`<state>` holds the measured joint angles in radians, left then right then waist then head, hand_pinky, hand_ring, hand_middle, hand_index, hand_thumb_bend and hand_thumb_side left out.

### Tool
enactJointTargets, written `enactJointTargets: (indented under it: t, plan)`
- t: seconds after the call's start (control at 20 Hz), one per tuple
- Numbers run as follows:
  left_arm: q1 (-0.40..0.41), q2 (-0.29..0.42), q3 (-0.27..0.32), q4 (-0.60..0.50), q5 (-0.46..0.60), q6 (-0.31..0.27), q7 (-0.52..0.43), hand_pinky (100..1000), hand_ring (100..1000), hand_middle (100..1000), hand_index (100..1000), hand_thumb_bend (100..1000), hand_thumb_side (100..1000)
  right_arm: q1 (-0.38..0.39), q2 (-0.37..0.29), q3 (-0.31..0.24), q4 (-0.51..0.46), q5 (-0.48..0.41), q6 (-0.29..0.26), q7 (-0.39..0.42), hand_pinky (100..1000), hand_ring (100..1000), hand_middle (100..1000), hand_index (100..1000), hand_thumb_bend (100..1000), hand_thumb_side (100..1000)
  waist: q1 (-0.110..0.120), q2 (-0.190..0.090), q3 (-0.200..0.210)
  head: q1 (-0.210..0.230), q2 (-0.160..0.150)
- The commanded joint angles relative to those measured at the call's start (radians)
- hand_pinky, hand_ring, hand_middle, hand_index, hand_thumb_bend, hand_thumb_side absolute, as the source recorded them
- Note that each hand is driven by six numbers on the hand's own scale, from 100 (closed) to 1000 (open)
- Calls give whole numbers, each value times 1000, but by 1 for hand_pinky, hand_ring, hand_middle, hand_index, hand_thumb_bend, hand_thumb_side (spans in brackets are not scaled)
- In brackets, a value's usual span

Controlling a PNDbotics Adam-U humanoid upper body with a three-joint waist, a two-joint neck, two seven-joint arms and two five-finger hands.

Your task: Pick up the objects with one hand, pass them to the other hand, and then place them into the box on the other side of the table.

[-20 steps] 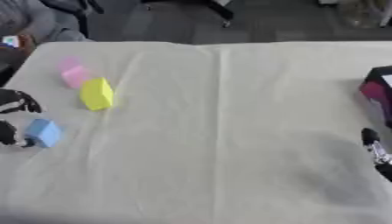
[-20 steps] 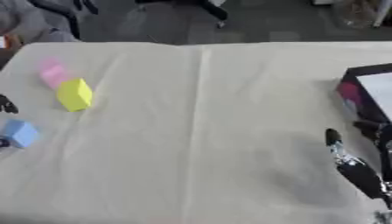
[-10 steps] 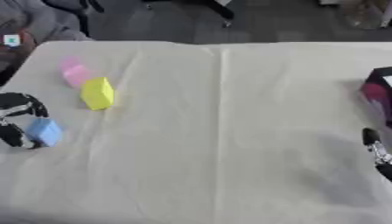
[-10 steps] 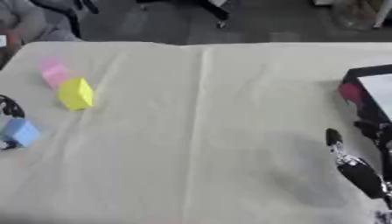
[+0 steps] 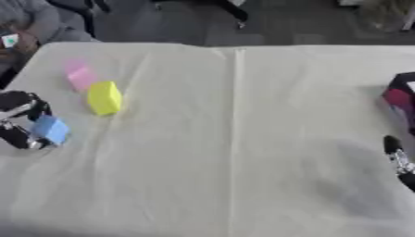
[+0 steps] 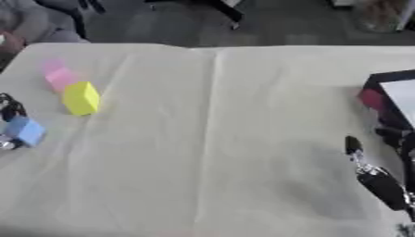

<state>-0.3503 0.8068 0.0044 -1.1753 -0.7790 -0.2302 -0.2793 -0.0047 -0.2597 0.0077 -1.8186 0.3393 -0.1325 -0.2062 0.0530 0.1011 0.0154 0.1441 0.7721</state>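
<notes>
Blue block (image 5: 52, 129) sits at the table's left edge, with the left hand (image 5: 18, 121) curled round it, fingers (image 5: 19, 102) above and thumb below; it seems pinched, though blur makes contact uncertain. Just beyond lie a yellow block (image 5: 104, 97) and a pink block (image 5: 80, 77), touching. The dark box (image 6: 391, 101) stands at the right edge. Near the lower right corner the right hand (image 6: 374, 178) hovers open above the cream cloth (image 5: 235, 139).
</notes>
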Motion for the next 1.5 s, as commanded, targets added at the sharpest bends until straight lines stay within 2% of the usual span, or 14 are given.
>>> enactJointTargets:
  t: [0.05, 0.3, 0.65, 0.95, 1.25, 1.5]
  plan:
    - [4, 17, 60, -122, 82, 42, 64, 816, 579, 466, 522, 386, 157, -8, -8, -8, -20, 5, -1, -1, 833, 799, 819, 892, 373, 512, -15, -22, 3, -7, -2]
    - [8, -47, 104, -341, 229, 99, 151, 792, 583, 473, 516, 378, 173, -17, -17, 0, -56, 36, -8, 9, 835, 800, 821, 893, 373, 508, -22, -24, 5, -15, -2]
    - [-42, -215, 58, -520, 387, 129, 158, 771, 597, 496, 535, 401, 211, -58, -52, 51, -165, 111, -47, 68, 851, 817, 831, 898, 401, 506, -38, -25, 1, -20, -2]
    - [-95, -328, -17, -565, 433, 122, 85, 771, 606, 507, 545, 419, 235, -125, -80, 107, -181, 174, -147, 101, 854, 836, 848, 899, 436, 496, -49, -22, -4, -18, -2]
    - [-107, -351, -36, -574, 441, 117, 64, 766, 605, 506, 544, 427, 256, -141, -89, 121, -181, 176, -165, 111, 855, 837, 849, 898, 441, 494, -52, -23, -2, -18, -2]
    - [-153, -423, -137, -552, 506, 82, -1, 765, 604, 506, 542, 430, 266, -242, -116, 217, -181, 160, -229, 168, 854, 835, 848, 896, 440, 482, -55, -21, 4, -26, -2]
